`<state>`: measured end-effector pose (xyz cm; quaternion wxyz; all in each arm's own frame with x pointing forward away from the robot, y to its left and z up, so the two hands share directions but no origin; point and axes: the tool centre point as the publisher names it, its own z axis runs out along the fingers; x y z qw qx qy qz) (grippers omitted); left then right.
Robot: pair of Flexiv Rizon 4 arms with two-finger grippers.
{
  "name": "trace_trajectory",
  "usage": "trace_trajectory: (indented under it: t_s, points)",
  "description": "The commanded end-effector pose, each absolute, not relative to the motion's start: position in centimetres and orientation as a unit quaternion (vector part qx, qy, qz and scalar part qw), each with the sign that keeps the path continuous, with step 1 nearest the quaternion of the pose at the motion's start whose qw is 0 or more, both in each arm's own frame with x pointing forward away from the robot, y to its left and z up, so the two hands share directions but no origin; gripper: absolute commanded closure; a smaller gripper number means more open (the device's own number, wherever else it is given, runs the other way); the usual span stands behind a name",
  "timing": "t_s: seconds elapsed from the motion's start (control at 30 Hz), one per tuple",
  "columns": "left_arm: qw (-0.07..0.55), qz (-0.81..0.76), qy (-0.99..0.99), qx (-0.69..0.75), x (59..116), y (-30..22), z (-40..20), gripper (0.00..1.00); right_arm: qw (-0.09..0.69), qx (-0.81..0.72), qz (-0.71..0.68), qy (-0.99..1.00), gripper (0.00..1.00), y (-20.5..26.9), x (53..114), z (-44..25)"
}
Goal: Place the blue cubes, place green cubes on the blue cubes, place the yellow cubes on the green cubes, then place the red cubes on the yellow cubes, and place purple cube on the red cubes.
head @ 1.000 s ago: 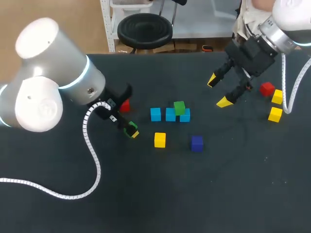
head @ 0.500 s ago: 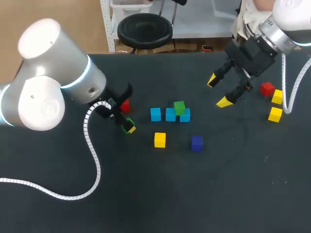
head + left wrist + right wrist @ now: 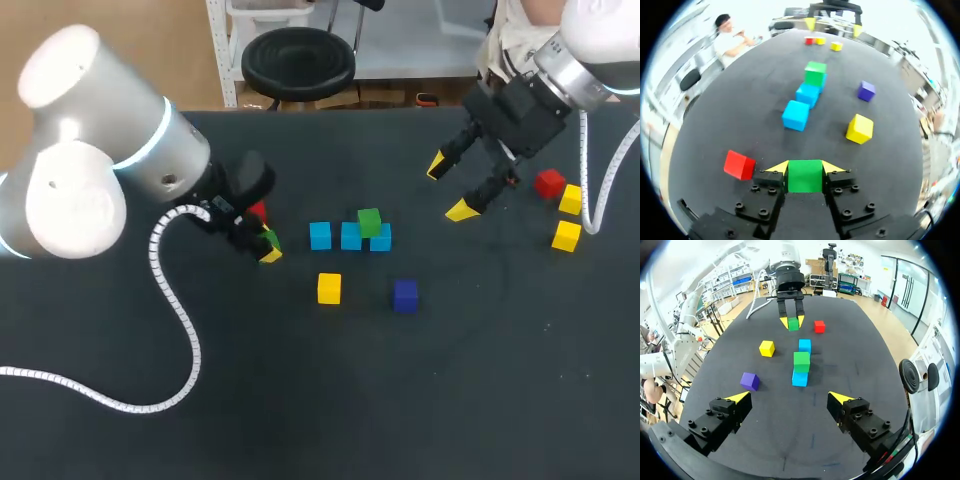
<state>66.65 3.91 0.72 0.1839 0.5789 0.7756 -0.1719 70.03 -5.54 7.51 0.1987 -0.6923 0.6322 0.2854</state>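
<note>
Head view: the left gripper has its fingers clamped on a green cube, just beside a red cube and short of the row of blue cubes. A stacked green cube already rides on that row, so I judge this to be the green step. The call now is to carry the held one across, square it over bare blue tops, lower it and let go. The right gripper hangs with its fingers wide, holding nothing, well apart from the row.

Tally on the bench:
- Blue: three.
- Green: two, one of them held.
- Yellow cubes: three, one near the row and two far right.
- Red: two.
- Purple cube: one.

Left wrist view: the held green cube fills the gap between the yellow tips, and the blue row runs away straight ahead.

Right wrist view: the wide-spread fingers frame the row, with the left gripper and its green cube beyond it.
</note>
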Motion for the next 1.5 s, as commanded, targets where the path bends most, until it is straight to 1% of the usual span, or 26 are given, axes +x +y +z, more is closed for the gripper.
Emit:
trace_trajectory:
  t_s: [0.03,0.27,0.37,0.57,0.6,0.67,0.7,0.73,0.77,0.8,0.83,0.87,0.93,1.23,1.3,1.33,1.5]
  points:
    - [0.159,-0.199,0.72,0.646,66.7,4.1,0.5,1.0,0.2,-0.692,0.285,0.632,0.0,-5.6,70.0,7.5]
    - [0.127,-0.179,0.701,0.678,66.0,4.4,-0.9,1.0,0.2,-0.692,0.285,0.632,0.0,-5.6,70.0,7.5]
    - [0.123,-0.178,0.702,0.678,65.8,4.6,-1.5,1.0,0.2,-0.692,0.285,0.632,0.0,-5.6,70.0,7.5]
    - [0.128,-0.168,0.718,0.663,65.6,4.6,-2.1,1.0,0.2,-0.692,0.285,0.632,0.0,-5.6,70.0,7.5]
    - [0.133,-0.168,0.72,0.66,65.6,4.6,-2.2,0.96,0.2,-0.692,0.285,0.632,0.0,-5.6,70.0,7.5]
    - [0.138,-0.162,0.727,0.653,65.6,4.7,-2.2,1.0,0.2,-0.692,0.285,0.632,0.0,-5.6,70.0,7.5]
    - [0.143,-0.162,0.727,0.652,65.5,4.8,-2.0,0.97,0.2,-0.692,0.285,0.632,0.0,-5.6,70.0,7.5]
    - [0.143,-0.161,0.727,0.652,65.4,4.8,-2.0,0.92,0.2,-0.692,0.285,0.632,0.0,-5.6,70.0,7.5]
    - [0.142,-0.159,0.727,0.653,65.4,4.8,-2.0,0.64,0.2,-0.692,0.285,0.632,0.0,-5.6,70.0,7.5]
    - [0.143,-0.16,0.727,0.652,65.3,4.8,-2.0,0.52,0.2,-0.692,0.285,0.632,0.0,-5.6,70.0,7.5]
    - [0.139,-0.161,0.729,0.651,65.3,4.8,-2.2,0.31,0.2,-0.692,0.285,0.632,0.0,-5.6,70.0,7.5]
    - [0.138,-0.163,0.731,0.648,65.3,4.9,-2.4,0.14,0.2,-0.692,0.285,0.632,0.0,-5.6,70.0,7.5]
    - [0.136,-0.165,0.732,0.647,65.2,4.9,-2.6,0.0,0.2,-0.692,0.285,0.632,0.0,-5.6,70.0,7.5]
    - [0.148,-0.176,0.726,0.649,65.1,5.0,-1.2,0.0,0.2,-0.692,0.285,0.632,0.0,-5.6,70.0,7.5]
    - [0.136,-0.181,0.725,0.65,65.4,5.0,-1.0,0.0,0.2,-0.692,0.285,0.632,0.0,-5.6,70.0,7.5]
    - [0.144,-0.185,0.726,0.646,65.6,5.2,-0.9,0.0,0.2,-0.692,0.285,0.632,0.0,-5.6,70.0,7.5]
    - [0.14,-0.204,0.749,0.614,66.3,6.0,-1.4,0.0,0.2,-0.692,0.285,0.632,0.0,-5.6,70.0,7.5]
